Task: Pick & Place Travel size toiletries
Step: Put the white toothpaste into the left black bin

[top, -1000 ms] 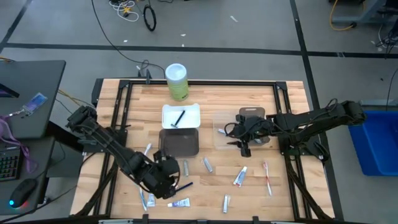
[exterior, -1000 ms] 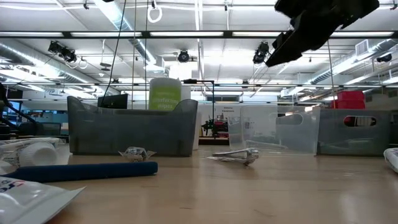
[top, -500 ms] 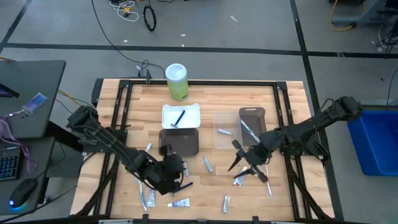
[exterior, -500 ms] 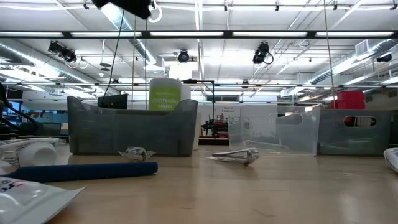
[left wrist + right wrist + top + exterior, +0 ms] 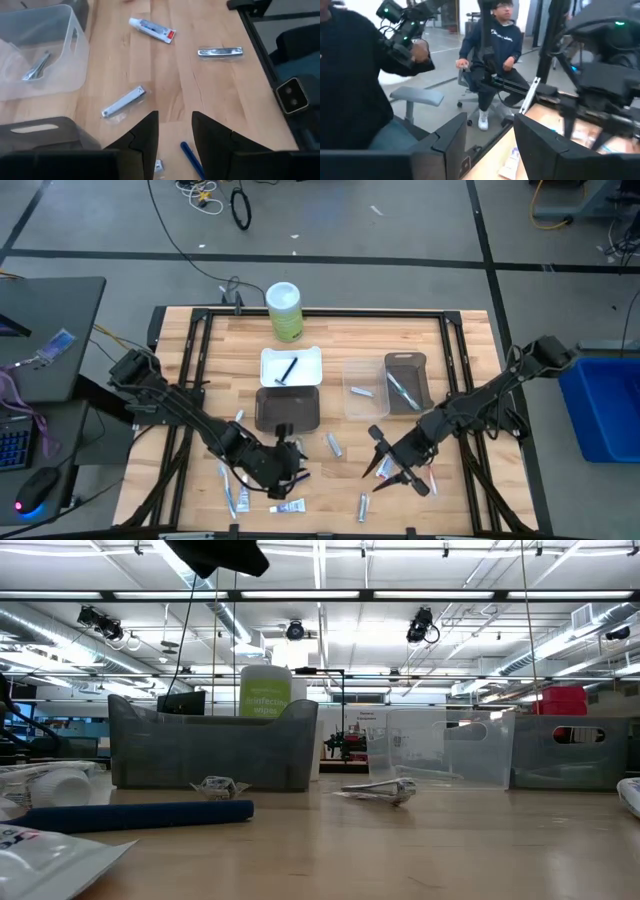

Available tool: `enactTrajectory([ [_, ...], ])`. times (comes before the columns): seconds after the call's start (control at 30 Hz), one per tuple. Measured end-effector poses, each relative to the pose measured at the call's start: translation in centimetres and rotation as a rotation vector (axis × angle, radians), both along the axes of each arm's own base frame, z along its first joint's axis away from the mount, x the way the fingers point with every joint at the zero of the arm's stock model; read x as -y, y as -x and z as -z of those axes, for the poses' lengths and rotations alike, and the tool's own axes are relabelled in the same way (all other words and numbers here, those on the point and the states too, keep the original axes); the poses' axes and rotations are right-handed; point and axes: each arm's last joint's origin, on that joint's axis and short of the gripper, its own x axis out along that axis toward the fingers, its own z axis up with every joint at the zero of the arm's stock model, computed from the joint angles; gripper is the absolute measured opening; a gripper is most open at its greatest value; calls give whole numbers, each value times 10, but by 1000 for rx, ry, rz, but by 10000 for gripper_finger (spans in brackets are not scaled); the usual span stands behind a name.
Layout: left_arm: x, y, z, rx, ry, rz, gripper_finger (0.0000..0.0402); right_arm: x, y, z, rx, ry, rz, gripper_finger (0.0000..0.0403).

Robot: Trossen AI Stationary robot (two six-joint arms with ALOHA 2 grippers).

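We start on the left, where our left claw (image 5: 283,463) has crept a little toward the middle of the counter (image 5: 330,330) since a second ago and now hangs low over the front clutter, fingers (image 5: 145,132) apart with nothing between them. Just ahead of it lies the dark blue razor (image 5: 192,159), and beyond that a silvery nail clipper and a white toothpaste tube (image 5: 152,29), all loose on the wood. We read that as a pick being lined up, not yet made.

Moving across the middle, the white tray (image 5: 291,367) holds a dark razor, the grey tray (image 5: 288,409) looks bare, and the clear tray (image 5: 361,392) holds one silvery piece.

Now the big change, on the right: a second ago our right claw (image 5: 388,466) sat lower, over the clear tray and the dark bin (image 5: 406,381); it has swung up and over to the front of the counter and now hovers over the small toothpaste tube (image 5: 384,468), fingers spread and carrying nothing. That tells us a drop is done and the next item is being approached.

Most of the toiletries are still scattered along the front edge, so we judge the job well short of half done
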Motion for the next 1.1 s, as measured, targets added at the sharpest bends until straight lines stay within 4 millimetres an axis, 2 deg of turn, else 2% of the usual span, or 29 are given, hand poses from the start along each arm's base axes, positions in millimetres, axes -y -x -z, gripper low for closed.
enactTrajectory([
  [0.1, -5, -5, -2, 17, 39, -28, 126, -4, -3, -2, -82, 28, -1, 166],
  [0.17, -7, -8, -3, 29, 63, -43, 126, -5, -3, 4, -189, 64, 8, 166],
  [0.37, -7, -8, -4, 44, 33, -13, 126, 10, 16, 48, -593, 302, 196, 181],
  [0.43, -7, -9, -4, 45, 36, -16, 126, 16, 23, 61, -661, 398, 236, 190],
  [0.63, -11, -11, -4, 43, 75, -61, 126, 23, 36, 105, -753, 525, 180, 224],
  [0.8, -11, -10, -4, 40, 80, -66, 126, 23, 39, 128, -817, 579, 125, 239],
  [0.93, -11, -11, -4, 40, 84, -69, 126, 21, 35, 140, -763, 658, 66, 236],
  [1.1, -11, -11, -4, 39, 130, -105, 126, 18, 32, 157, -744, 692, -26, 210],
])
